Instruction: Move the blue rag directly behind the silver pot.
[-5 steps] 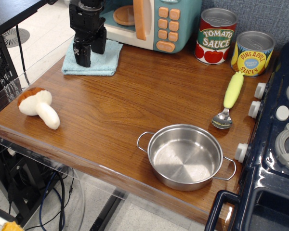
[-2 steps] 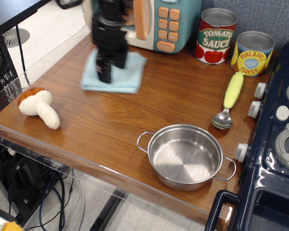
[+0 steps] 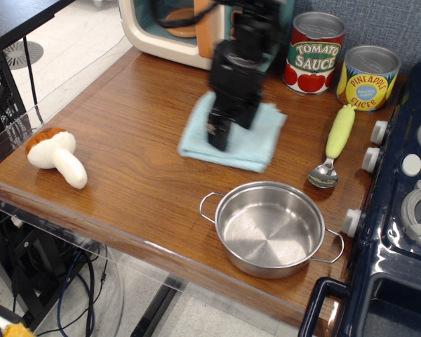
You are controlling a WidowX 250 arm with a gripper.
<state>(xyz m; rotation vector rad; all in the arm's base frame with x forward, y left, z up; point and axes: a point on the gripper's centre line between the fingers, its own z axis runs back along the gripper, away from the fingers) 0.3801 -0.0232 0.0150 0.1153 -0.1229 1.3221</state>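
Observation:
The blue rag (image 3: 258,137) lies on the wooden table, just behind the silver pot (image 3: 270,232) and slightly to its left, with a small gap between them. My black gripper (image 3: 218,139) points down onto the left part of the rag and is blurred by motion. Its fingers look closed on the cloth. The pot stands empty near the table's front edge, its two wire handles pointing left and right.
A plush mushroom (image 3: 55,156) lies at the front left. A tomato sauce can (image 3: 316,53) and a pineapple can (image 3: 367,77) stand at the back right. A green-handled spoon (image 3: 335,144) lies right of the rag. A toy microwave (image 3: 172,31) is behind, a toy stove (image 3: 407,196) at the right.
My gripper has moved right and toward the front, taking the blue rag with it from beside the microwave to just behind the pot. The pot has not moved.

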